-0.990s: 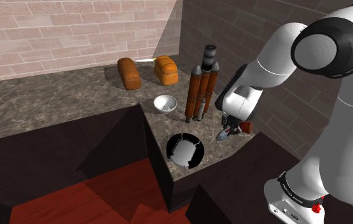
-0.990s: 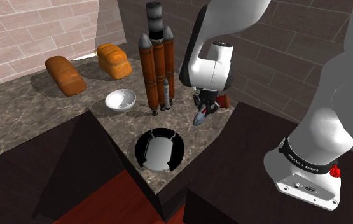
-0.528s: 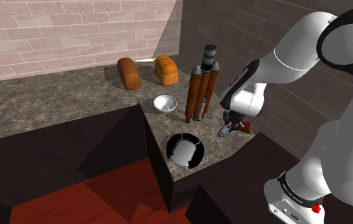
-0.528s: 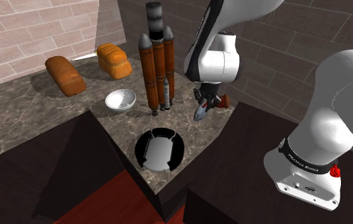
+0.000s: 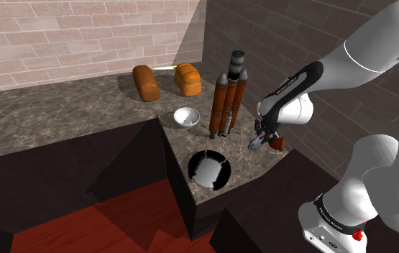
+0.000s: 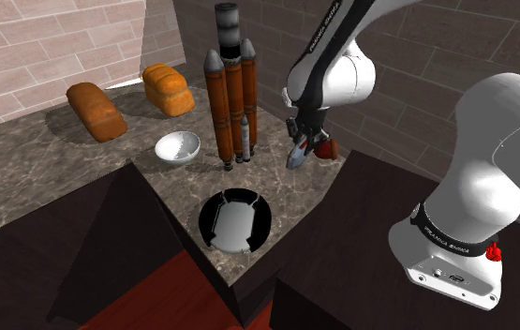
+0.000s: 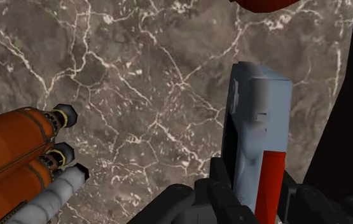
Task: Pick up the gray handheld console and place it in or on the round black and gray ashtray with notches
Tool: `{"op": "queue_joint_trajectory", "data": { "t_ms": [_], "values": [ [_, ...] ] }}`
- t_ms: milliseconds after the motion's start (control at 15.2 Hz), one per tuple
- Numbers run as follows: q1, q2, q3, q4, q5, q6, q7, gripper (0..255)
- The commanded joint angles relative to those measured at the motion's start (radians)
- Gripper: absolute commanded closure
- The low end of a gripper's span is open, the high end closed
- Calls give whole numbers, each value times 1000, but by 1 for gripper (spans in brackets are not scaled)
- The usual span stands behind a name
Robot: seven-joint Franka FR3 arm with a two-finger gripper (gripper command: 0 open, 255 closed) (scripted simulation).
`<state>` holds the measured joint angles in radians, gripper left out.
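holding the gray handheld console (image 7: 257, 127) in the black gripper (image 7: 251, 184), fingers pinched on one end, rest of the body with its red stripe sticking out past the tips toward the marble counter (image 7: 137, 76). looks lifted just off the surface, can't confirm the gap. in the shoulder view, sits to the right of the orange rocket model (image 5: 226, 100), just left of a small red-brown object (image 5: 277, 144), with gripper (image 5: 257, 141) and console (image 5: 254, 144) up and right of the round black and gray ashtray (image 5: 192, 169), not touching it. same layout from the second exterior view: gripper (image 6: 297, 155), console (image 6: 295, 157), ashtray (image 6: 205, 222) near the counter's front corner. also on the counter: white bowl (image 5: 185, 116) left of the rocket, two bread loaves (image 5: 146, 83) by the brick wall.
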<state>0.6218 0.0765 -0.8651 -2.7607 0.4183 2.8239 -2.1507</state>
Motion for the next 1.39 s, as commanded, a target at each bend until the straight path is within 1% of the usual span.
{"op": "queue_joint_trajectory", "data": {
  "t_ms": [0, 132, 198, 264, 330, 462, 726, 990, 1320],
  "values": [
    [30, -62, -66, -15, -172, -14, 123, 255],
    [17, -127, -89, -21, -337, -40, 242, 255],
    [-6, -156, -81, -22, -403, -56, 290, 255],
    [-27, -183, -72, -22, -460, -75, 331, 255],
    [-50, -201, -56, -21, -491, -88, 354, 255],
    [-29, -202, -7, -23, -488, -87, 421, 255],
    [35, -187, 73, -10, -460, -87, 538, 255],
    [109, -153, 143, 26, -407, -94, 632, 255],
    [195, -89, 221, 100, -327, -114, 725, 255]
  ]
}}
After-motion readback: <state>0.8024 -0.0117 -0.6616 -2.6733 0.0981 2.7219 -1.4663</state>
